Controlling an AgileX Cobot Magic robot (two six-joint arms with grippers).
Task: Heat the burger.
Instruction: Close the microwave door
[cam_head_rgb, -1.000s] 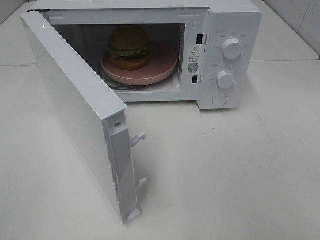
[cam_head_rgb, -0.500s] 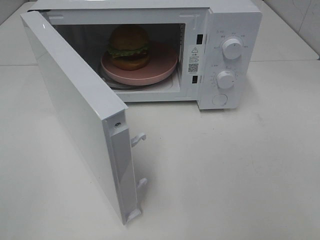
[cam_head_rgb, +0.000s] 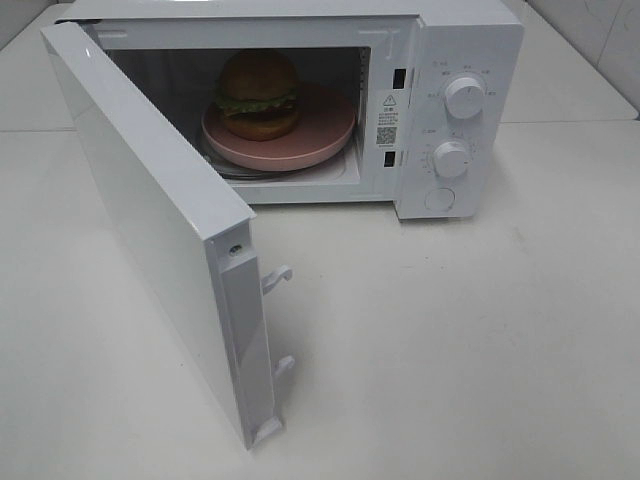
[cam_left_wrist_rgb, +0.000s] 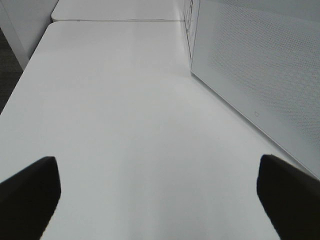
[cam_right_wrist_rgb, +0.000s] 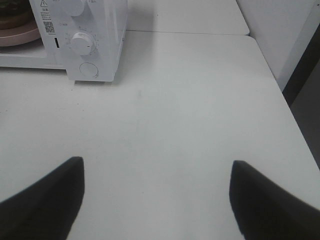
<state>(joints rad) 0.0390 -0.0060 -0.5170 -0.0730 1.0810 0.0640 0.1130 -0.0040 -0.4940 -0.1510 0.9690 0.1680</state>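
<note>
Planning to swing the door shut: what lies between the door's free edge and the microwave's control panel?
Only bare table lies between the door and the control panel, as the exterior high view shows. The burger sits inside the cavity.

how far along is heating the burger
Done: the burger sits on the pink plate inside the microwave. In hand: nothing; the left claw and right claw hang open and empty above the table. Left: shut the open door and set the dials.

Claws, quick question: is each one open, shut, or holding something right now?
Left claw: open, holding nothing.
Right claw: open, holding nothing.
</note>
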